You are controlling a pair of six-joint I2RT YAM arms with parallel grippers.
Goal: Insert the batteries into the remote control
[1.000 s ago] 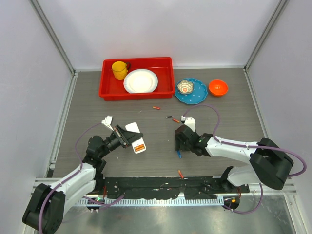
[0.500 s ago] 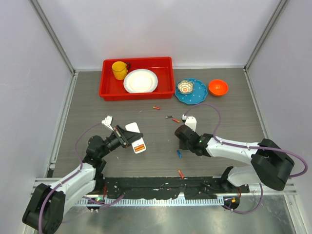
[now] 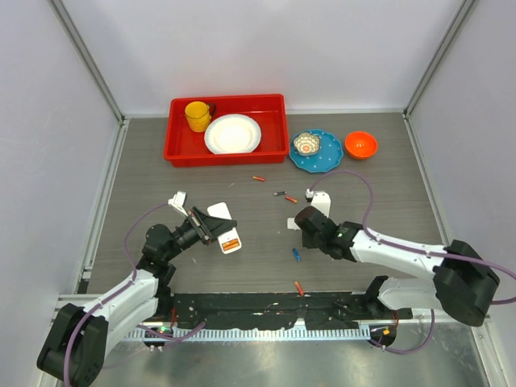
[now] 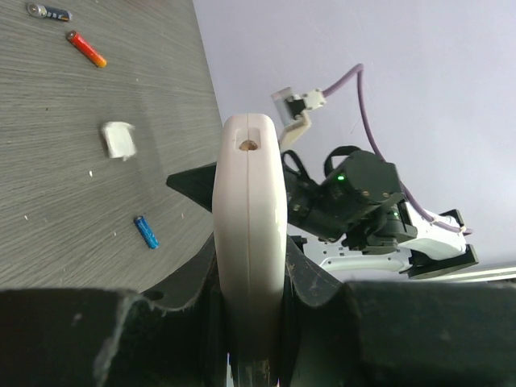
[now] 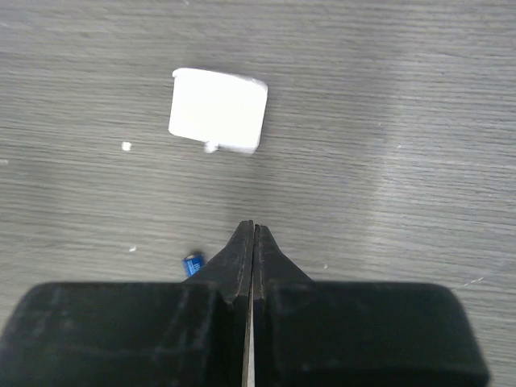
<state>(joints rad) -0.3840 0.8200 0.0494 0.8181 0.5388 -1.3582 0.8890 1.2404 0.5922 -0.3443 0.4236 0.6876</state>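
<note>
My left gripper [image 3: 211,227] is shut on the white remote control [image 3: 226,235], holding it above the table with its open battery side facing up; orange batteries sit in its near end. The left wrist view shows the remote control [image 4: 250,234] clamped between both fingers. My right gripper [image 3: 301,235] hangs low over the table centre, its jaws [image 5: 253,234] pressed together with nothing between them. A blue battery [image 3: 297,255] lies just beside it and peeks out left of the fingers [image 5: 192,264]. A red battery [image 3: 299,288] lies nearer the front. Orange and dark batteries [image 3: 284,196] lie farther back, and one more orange battery [image 3: 258,178] lies behind them.
A small white cover piece [image 5: 218,110] [image 3: 293,223] lies on the table ahead of the right fingers. At the back stand a red tray [image 3: 278,103] with a yellow cup and white plate, a blue plate [image 3: 326,159] with a small bowl, and an orange bowl [image 3: 360,144].
The right gripper's jaws have closed on nothing and it has drawn back slightly to the right, uncovering the white cover piece. The left arm and remote have not moved.
</note>
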